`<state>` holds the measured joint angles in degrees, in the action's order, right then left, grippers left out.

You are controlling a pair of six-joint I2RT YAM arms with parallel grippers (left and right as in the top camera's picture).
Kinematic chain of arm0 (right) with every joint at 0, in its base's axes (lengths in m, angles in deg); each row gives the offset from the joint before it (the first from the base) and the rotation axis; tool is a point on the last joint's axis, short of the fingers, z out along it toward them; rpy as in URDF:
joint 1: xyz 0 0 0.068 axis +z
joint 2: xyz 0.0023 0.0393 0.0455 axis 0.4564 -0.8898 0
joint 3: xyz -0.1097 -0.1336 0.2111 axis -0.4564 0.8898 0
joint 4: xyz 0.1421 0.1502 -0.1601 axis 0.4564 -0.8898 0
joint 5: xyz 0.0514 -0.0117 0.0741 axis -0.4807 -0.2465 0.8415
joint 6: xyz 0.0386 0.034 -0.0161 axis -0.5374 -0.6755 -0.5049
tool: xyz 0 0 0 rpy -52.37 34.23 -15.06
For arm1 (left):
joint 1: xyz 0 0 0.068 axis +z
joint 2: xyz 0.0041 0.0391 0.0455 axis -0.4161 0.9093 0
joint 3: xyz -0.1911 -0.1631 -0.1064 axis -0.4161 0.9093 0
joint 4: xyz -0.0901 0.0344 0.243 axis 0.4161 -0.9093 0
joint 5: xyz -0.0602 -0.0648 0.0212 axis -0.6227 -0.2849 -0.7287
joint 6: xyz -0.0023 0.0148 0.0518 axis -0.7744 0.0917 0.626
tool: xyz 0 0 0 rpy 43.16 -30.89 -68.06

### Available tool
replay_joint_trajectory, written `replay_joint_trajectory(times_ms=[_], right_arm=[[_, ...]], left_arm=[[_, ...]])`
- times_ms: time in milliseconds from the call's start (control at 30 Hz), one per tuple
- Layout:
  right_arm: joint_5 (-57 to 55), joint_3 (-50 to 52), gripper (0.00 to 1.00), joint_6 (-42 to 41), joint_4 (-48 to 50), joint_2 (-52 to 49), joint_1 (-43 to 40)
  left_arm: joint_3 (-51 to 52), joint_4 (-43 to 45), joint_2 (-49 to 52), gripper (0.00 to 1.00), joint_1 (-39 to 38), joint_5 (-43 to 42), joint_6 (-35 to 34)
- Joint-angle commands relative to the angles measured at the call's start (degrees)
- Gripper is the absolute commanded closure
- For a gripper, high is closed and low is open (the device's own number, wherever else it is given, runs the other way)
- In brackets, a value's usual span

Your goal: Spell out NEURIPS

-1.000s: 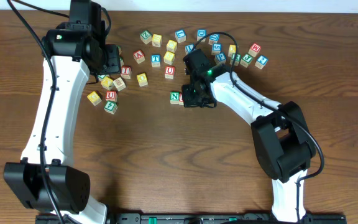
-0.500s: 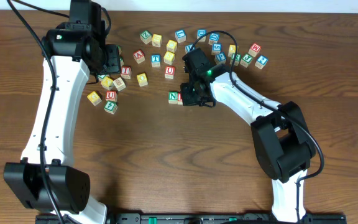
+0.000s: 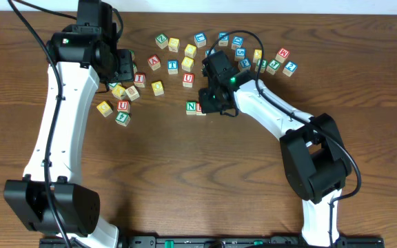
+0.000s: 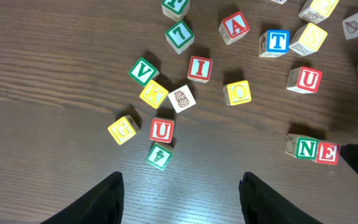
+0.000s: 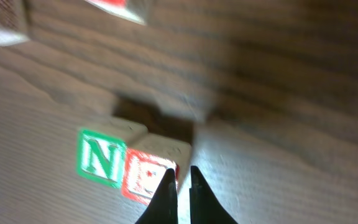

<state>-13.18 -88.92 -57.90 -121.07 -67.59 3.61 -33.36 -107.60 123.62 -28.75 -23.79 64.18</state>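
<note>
Slid slightly left overhead, the N cube (image 3: 191,107) and E cube (image 3: 200,109) sit touching at frame centre. Left wrist: left fingers (image 4: 104,199) spread, empty; N and E cubes at right. Right wrist: right fingers (image 5: 166,199), closed, meet the E cube's right edge.

The right wrist view is blurred: the E cube (image 5: 149,176) barely reads, its right edge behind the right gripper (image 5: 180,173). The top edge cuts off a red cube (image 5: 120,6) and a pale cube (image 5: 2,22). Overhead, the gripper hides most of the E cube. The left wrist view crops a green cube (image 4: 175,6).
</note>
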Motion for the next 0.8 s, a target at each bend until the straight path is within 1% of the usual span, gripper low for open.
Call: replay_joint_trajectory(times_ms=[0, 167, 467, 767], right_arm=[[-1.6, -0.4, 0.97, 1.0, 2.1, 2.3, -0.1], [-1.7, -0.4, 0.95, 1.3, 6.3, 2.2, 0.0], [-0.6, -0.4, 0.95, 1.4, 16.4, -0.7, 0.7], [0.6, -0.4, 0.97, 1.8, 17.3, -3.8, 2.0]], left_arm=[[-0.9, -0.1, -0.6, 0.41, 0.2, 0.1, 0.5], [-0.9, -0.1, -0.6, 0.41, 0.2, 0.1, 0.5], [-0.9, -0.1, -0.6, 0.41, 0.2, 0.1, 0.5], [-0.9, -0.1, -0.6, 0.41, 0.2, 0.1, 0.5]])
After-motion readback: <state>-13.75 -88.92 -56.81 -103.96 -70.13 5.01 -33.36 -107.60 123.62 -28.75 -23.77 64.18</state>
